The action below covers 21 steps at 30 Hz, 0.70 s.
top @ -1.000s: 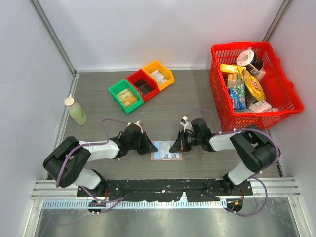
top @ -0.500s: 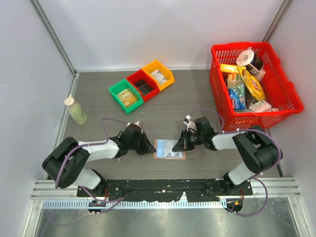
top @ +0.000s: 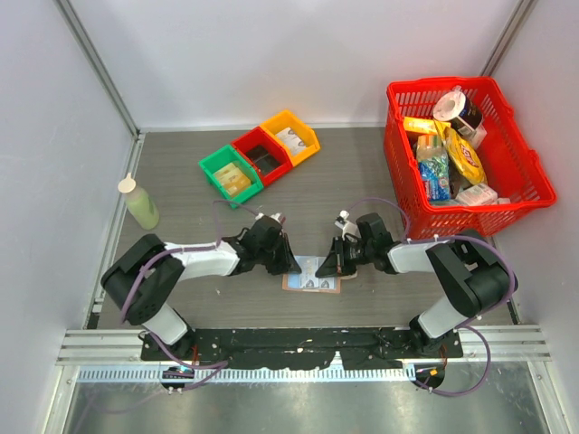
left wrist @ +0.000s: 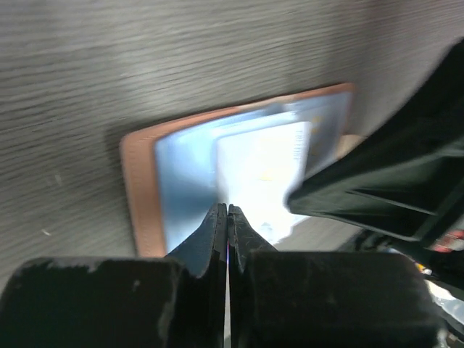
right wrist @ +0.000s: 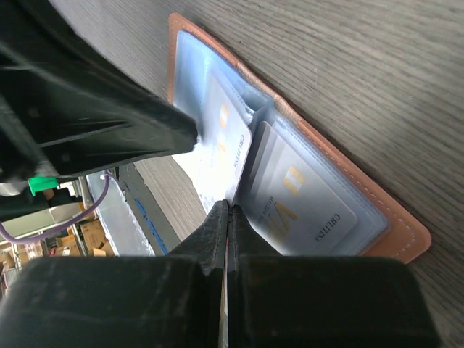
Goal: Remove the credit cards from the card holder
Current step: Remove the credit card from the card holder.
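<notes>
1. Grey wood-grain bench (top: 362,172), enclosed by pale walls (top: 271,54).
2. Tan leather-like bifold card holder (top: 312,277) lies open near the front edge, with pale rectangular credit cards (right wrist: 290,196) inside.
3. Each pressed together, the left jaws and right jaws tip onto it.

Card holder (top: 311,279) is laid open on the table (top: 362,172) near the front, flanked by left gripper (top: 291,265) and right gripper (top: 327,268). Bins (top: 260,155) are set behind-left, basket (top: 470,217) far right, bottle (top: 140,201) far left.

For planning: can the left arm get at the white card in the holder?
Probably yes: the left gripper, shut, has its tips at the edge of the white card in the holder. The right gripper is close but leaves that edge uncovered.
</notes>
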Each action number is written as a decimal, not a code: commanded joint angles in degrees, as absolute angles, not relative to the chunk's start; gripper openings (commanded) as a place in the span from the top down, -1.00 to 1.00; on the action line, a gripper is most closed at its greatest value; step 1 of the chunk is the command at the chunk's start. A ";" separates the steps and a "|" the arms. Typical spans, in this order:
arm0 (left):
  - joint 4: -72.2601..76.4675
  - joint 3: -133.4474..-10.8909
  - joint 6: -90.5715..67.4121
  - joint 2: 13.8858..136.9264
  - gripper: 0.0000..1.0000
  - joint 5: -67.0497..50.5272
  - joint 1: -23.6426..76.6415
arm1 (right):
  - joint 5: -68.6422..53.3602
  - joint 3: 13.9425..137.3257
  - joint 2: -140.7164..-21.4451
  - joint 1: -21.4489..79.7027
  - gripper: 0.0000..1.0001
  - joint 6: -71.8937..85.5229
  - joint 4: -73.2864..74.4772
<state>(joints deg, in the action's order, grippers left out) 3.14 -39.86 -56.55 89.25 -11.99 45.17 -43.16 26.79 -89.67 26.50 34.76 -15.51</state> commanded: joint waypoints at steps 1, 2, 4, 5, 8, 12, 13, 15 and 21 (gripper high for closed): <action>4.39 -38.33 -56.60 92.55 0.99 -11.25 45.35 | -42.19 27.60 -88.51 26.11 0.98 34.88 -16.08; 4.83 -37.45 -57.21 92.81 1.00 -10.99 45.35 | -42.10 26.81 -88.24 25.84 0.98 35.41 -17.39; 6.06 -35.96 -58.35 93.25 1.00 -10.81 45.35 | -41.75 25.50 -87.63 25.58 0.97 37.87 -20.37; 6.59 -35.34 -58.79 93.43 1.00 -10.98 45.35 | -41.75 25.05 -87.54 25.58 0.94 39.71 -21.70; 7.47 -34.28 -59.76 94.04 1.00 -11.42 45.35 | -42.01 23.12 -87.54 25.58 0.82 44.19 -27.75; 7.73 -34.10 -59.94 93.87 1.00 -11.34 45.35 | -41.22 22.94 -87.36 25.58 0.66 44.65 -28.65; 7.65 -34.10 -59.94 93.78 1.00 -11.25 45.35 | -41.22 22.94 -87.54 25.58 0.65 44.65 -28.65; 7.56 -34.10 -60.03 93.60 1.00 -11.16 45.35 | -41.22 22.94 -87.54 25.58 0.62 44.56 -28.83; 7.73 -33.84 -60.12 93.69 1.00 -11.25 45.35 | -41.22 22.68 -87.36 25.58 0.82 44.21 -29.09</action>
